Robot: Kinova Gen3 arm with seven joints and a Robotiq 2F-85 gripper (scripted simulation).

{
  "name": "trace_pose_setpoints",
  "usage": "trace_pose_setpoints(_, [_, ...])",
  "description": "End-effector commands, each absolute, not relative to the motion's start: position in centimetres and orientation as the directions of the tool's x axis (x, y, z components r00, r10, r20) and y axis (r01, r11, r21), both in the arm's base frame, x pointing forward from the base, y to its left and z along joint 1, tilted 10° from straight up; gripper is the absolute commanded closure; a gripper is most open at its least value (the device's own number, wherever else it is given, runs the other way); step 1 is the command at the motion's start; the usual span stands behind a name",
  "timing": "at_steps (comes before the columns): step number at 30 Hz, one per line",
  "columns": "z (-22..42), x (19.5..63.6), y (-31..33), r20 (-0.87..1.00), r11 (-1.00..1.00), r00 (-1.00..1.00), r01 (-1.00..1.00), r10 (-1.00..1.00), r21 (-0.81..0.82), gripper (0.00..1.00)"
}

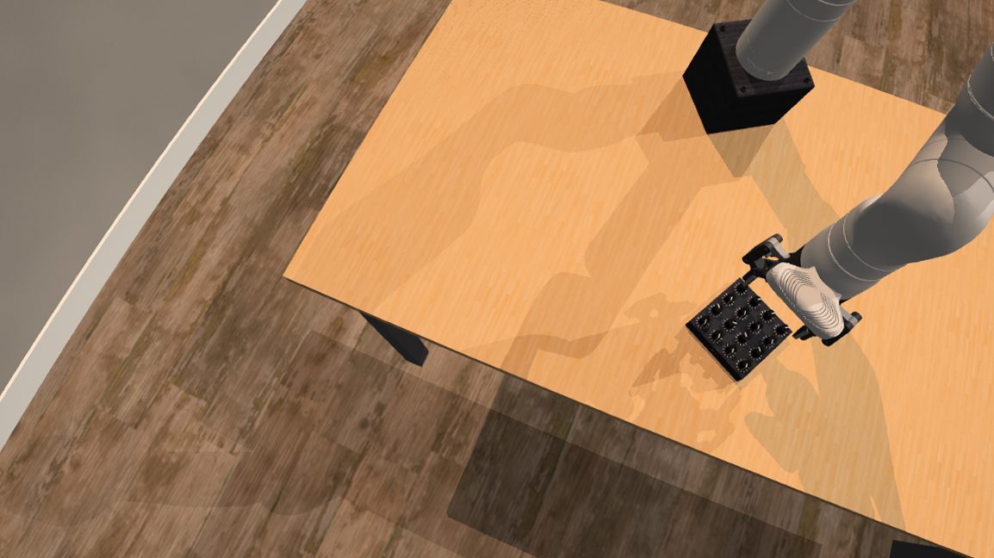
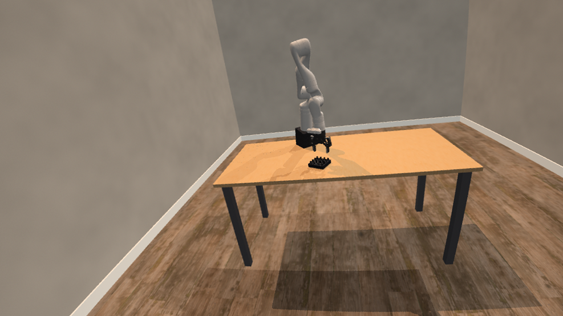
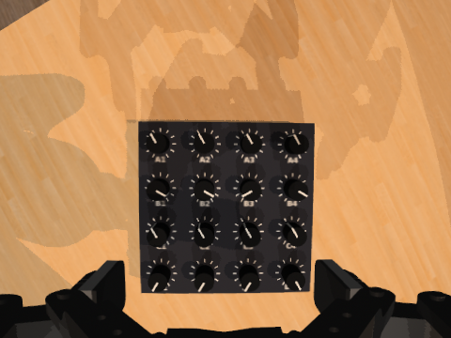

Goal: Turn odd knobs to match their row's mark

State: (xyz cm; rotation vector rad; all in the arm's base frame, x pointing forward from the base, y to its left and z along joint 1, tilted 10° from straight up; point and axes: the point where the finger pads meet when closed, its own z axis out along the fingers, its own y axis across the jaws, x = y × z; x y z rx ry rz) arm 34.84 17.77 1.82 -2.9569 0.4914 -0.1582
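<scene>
Pale wood tabletop (image 1: pixel 559 219) (image 2: pixel 376 150) (image 3: pixel 376 197) lay under the knob box (image 1: pixel 737 332) (image 2: pixel 319 163) (image 3: pixel 226 166), feet hidden; gripper (image 1: pixel 774 305) (image 2: pixel 321 150) (image 3: pixel 220 281) hung above its front edge, jaws wide open, nothing between, opening lined up along the rows; knob B3 (image 3: pixel 250 188) lay rearward of the jaws, slightly toward the 4 side, so likely a rearward move, then down; box square, black; B3's line ran lower-left, its row-mates' lower-right; front-row knob D4 (image 3: pixel 293 278) looked odd too.
</scene>
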Motion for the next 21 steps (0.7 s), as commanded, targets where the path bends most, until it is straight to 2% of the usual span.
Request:
trace_pose_setpoints(1, [1.9,34.8,17.8,0.082,-0.937,0.941,-0.313,-0.328,-0.155,0.0])
trace_pose_setpoints(21, [1.7,32.0,18.8,0.081,-0.937,0.941,-0.313,-0.328,-0.155,0.0])
